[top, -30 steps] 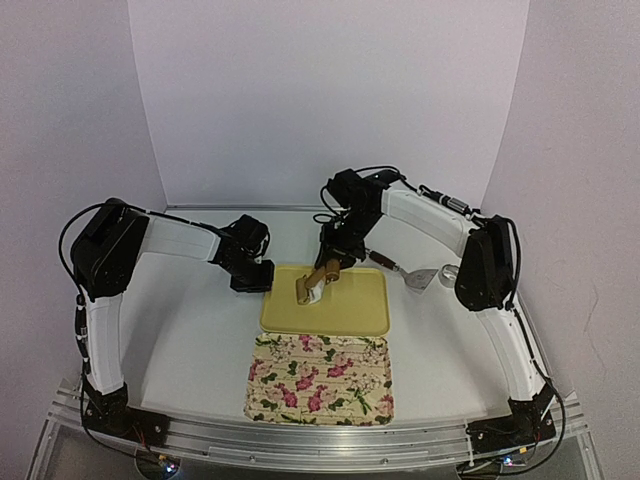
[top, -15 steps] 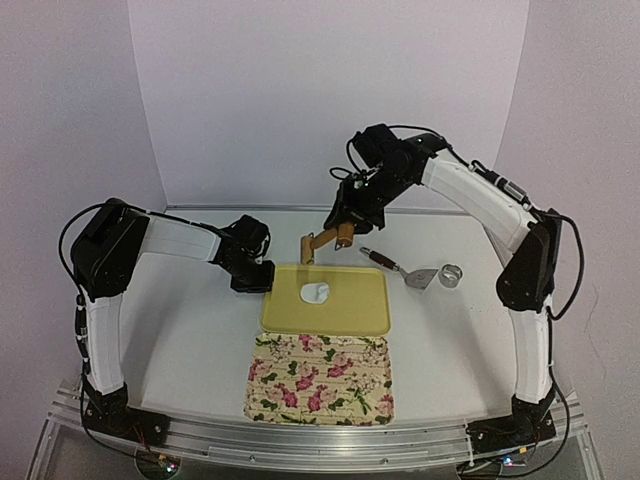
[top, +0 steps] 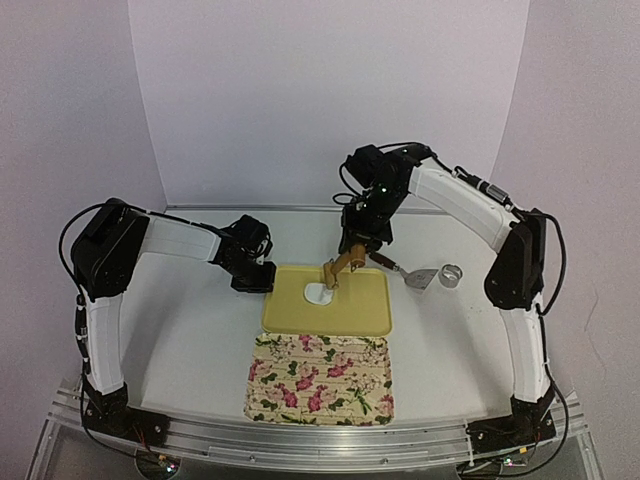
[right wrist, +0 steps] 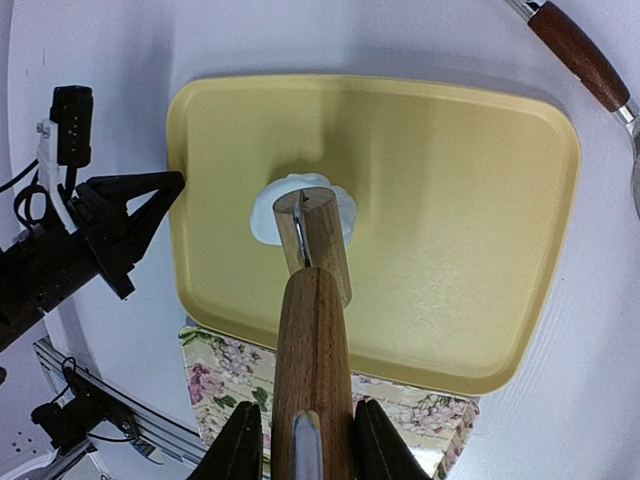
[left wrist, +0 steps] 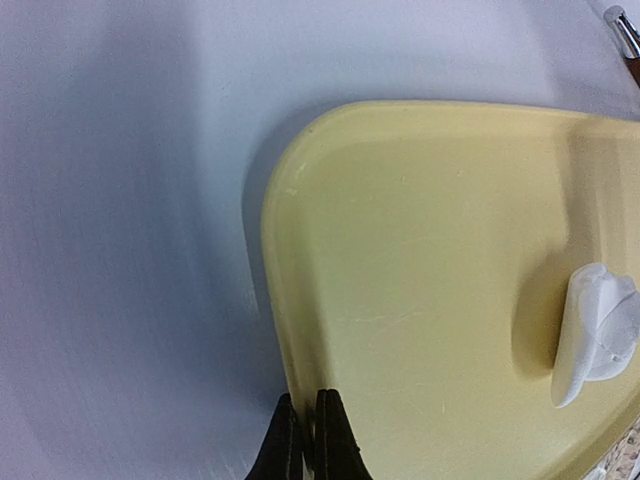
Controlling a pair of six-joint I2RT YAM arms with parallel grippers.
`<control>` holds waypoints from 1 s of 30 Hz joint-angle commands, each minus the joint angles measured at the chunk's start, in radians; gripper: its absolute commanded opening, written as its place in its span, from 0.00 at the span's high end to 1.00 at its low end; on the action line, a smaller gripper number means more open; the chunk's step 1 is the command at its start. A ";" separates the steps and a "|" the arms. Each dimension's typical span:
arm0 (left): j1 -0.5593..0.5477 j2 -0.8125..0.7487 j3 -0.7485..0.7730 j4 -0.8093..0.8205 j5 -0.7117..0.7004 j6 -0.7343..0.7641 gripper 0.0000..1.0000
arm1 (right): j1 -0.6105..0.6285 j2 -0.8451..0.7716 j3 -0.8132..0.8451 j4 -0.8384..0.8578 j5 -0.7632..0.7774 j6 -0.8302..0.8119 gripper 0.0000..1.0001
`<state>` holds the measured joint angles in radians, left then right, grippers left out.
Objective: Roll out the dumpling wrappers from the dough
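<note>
A small white lump of dough [top: 318,293] [left wrist: 598,325] [right wrist: 266,213] lies on the yellow tray [top: 352,312] [left wrist: 420,250] [right wrist: 450,200]. My right gripper [top: 358,243] [right wrist: 307,420] is shut on the handle of a wooden rolling pin [top: 340,267] [right wrist: 312,340]. The pin's roller [right wrist: 318,235] hangs over the far side of the dough and hides part of it; contact is unclear. At the tray's left rim, my left gripper [top: 255,280] [left wrist: 307,400] is shut on the rim. No dumpling wrappers are in view.
A floral tray [top: 320,378] [right wrist: 230,365] lies in front of the yellow tray. A spatula with a brown handle [top: 395,268] [right wrist: 575,45] and a metal ring cutter [top: 452,274] lie to the right of the yellow tray.
The right arm lifted the rolling pin off the dough and back behind the tray, then brought it down over the dough again. The left arm has not moved.
</note>
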<state>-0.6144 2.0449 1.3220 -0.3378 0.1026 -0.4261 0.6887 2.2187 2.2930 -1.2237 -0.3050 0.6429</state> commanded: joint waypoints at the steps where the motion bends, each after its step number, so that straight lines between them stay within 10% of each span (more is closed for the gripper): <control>1: -0.018 0.007 0.001 -0.028 0.067 0.039 1.00 | 0.008 0.017 0.056 -0.042 0.026 -0.038 1.00; 30: -0.033 0.018 0.016 -0.045 0.059 0.021 1.00 | 0.026 0.126 0.089 -0.055 0.031 -0.080 1.00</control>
<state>-0.6169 2.0449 1.3220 -0.3382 0.1046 -0.4242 0.7097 2.3329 2.3497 -1.2694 -0.3033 0.5742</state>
